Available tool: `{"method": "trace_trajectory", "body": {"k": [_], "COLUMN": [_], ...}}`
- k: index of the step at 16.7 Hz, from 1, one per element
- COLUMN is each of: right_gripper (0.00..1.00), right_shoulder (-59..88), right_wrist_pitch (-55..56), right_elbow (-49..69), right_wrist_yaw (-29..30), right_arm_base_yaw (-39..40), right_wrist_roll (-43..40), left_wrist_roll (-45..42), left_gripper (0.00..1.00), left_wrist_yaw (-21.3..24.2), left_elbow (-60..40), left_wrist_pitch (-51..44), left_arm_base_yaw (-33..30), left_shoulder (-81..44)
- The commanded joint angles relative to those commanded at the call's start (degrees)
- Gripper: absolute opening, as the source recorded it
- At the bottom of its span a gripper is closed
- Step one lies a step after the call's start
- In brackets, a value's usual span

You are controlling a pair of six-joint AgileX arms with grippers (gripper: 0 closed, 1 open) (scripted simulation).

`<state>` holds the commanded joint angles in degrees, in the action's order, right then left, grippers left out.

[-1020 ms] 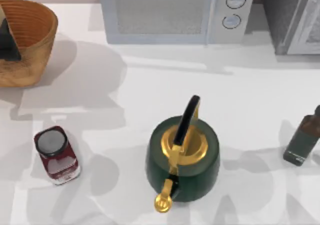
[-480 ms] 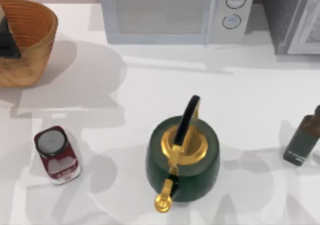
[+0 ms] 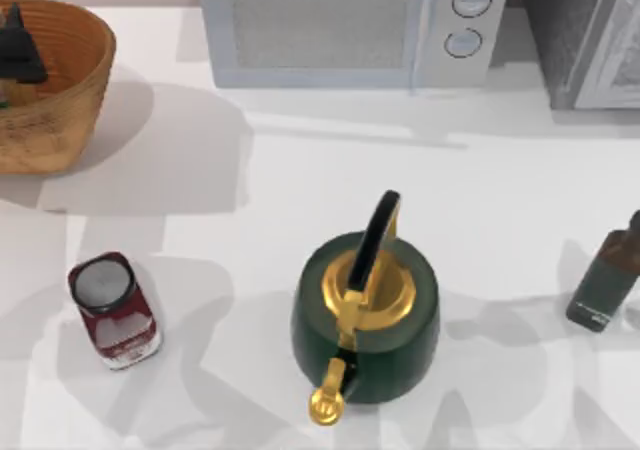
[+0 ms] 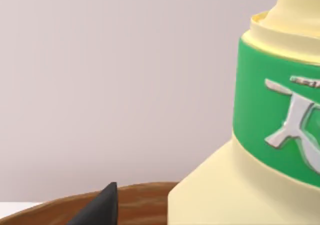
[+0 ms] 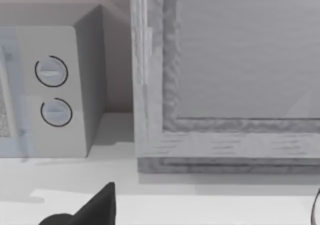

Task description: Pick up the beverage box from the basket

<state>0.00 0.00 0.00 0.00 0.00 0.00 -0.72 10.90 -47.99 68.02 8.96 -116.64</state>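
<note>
Table seen from above. The basket [image 3: 60,90] sits at 10 o'clock, against the table's left edge, partly cut by the frame. The left gripper [image 3: 18,50] is a dark shape over the basket's inside, toward its 9 o'clock wall.

Left wrist view: the beverage box [image 4: 260,135] stands very close to the camera. It is pale yellow with a broad green band and silver lettering, narrowing to a neck at the top. Its base runs out of frame, so I cannot tell whether it rests on the basket floor or hangs clear. A strip of brown basket rim [image 4: 145,197] shows low down just beside the box, and one dark tip of the gripper pokes up in front of that rim. I cannot tell how wide the left gripper is open, or whether it has hold of the box.

Rest of the table:
- A dark red can [image 3: 112,310] with a grey top lies at 8 o'clock, well apart from the basket.
- A green kettle [image 3: 365,315] with gold lid and spout stands at 6 o'clock.
- A dark bottle [image 3: 608,275] is at 4 o'clock by the right edge.
- A microwave [image 3: 350,25] stands at 12 o'clock, with a grey cabinet [image 3: 590,40] just beside it at 1 o'clock.

The right gripper [image 5: 95,207] is parked facing the microwave's dials [image 5: 52,92] and the cabinet front [image 5: 225,75]. I cannot tell its opening.
</note>
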Motion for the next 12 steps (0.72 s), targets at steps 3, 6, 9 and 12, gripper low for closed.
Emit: {"method": "trace_trajectory", "body": {"k": [3,6,9,12], "right_gripper": [1.0,1.0,1.0,1.0], "right_shoulder": [0.0,0.0,0.0,0.0], "right_wrist_pitch": [0.0,0.0,0.0,0.0], "right_elbow": [0.0,0.0,0.0,0.0], "right_wrist_yaw": [0.0,0.0,0.0,0.0], "right_arm_base_yaw": [0.0,0.0,0.0,0.0], "right_wrist_roll": [0.0,0.0,0.0,0.0], "left_wrist_roll": [0.0,0.0,0.0,0.0], "left_gripper": [1.0,1.0,0.77,0.55], "left_wrist_yaw": [-0.2,-0.2,-0.2,-0.2], "left_elbow": [-1.4,-1.4,-1.4,-1.4], "left_wrist_pitch": [-0.5,-0.5,-0.5,-0.5], "left_arm_base_yaw": [-0.2,-0.2,-0.2,-0.2], "left_shoulder": [-0.8,-0.8,-0.8,-0.8]}}
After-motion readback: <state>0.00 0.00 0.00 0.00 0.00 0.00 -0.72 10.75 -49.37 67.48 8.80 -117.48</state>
